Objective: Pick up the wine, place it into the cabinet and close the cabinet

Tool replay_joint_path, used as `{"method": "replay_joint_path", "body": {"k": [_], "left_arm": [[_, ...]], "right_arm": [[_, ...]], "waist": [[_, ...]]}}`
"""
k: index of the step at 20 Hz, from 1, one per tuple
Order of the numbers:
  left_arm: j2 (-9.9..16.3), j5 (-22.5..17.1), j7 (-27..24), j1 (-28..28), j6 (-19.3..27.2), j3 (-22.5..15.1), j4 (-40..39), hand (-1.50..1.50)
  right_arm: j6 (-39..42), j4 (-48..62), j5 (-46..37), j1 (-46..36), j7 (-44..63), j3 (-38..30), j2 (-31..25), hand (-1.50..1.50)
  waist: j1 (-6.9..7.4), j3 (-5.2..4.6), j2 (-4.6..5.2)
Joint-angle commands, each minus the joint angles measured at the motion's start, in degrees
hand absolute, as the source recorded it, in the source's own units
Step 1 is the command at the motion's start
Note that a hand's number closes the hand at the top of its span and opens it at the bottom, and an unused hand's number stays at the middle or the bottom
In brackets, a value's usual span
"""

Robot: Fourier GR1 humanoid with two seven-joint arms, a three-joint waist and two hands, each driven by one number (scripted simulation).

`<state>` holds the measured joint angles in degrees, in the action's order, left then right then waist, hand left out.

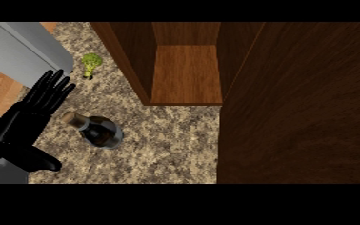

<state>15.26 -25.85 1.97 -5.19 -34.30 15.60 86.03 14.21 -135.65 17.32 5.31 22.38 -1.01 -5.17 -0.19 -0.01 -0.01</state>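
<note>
The pick-up seems not yet begun: at lower left, the black left hand [32, 112], fingers straight, rests beside the standing dark glass wine bottle [98, 129]; next it must curl round it.

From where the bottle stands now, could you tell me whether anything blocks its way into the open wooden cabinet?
Nothing visible does. The dark glass wine bottle stands on the speckled stone counter, with bare counter between it and the open wooden cabinet. The small green broccoli lies off to the side, and the cabinet's wide brown door is swung open.
</note>
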Motion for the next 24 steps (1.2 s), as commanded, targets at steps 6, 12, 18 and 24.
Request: {"method": "replay_joint_path", "body": {"k": [6, 12, 18, 24], "left_arm": [[0.49, 11.36, -13.61, -3.58, -3.88, -0.08, -16.68, -1.5], [1.64, 12.91, -17.27, -1.98, -4.93, 0.25, -18.79, -1.5], [1.32, 16.94, -21.88, -7.68, -4.67, -1.27, -28.45, -1.5], [2.63, 21.89, -32.95, -9.7, -6.43, -1.91, -41.69, -1.5]], "right_arm": [[-0.12, 0.06, 1.91, -3.74, 2.51, -2.56, -1.32, -1.5], [2.43, -3.3, -2.46, 4.52, -1.5, 1.49, 2.32, -1.5], [0.99, 0.11, 1.68, -2.92, 2.22, -3.4, -0.87, -1.5], [-0.71, -1.68, 1.53, -4.33, 5.13, -3.12, -1.09, -1.5]], "waist": [[-0.12, -0.02, 0.07], [-0.07, 0.01, -0.02], [-0.07, 0.0, 0.03], [-0.19, -0.04, 0.09]]}}
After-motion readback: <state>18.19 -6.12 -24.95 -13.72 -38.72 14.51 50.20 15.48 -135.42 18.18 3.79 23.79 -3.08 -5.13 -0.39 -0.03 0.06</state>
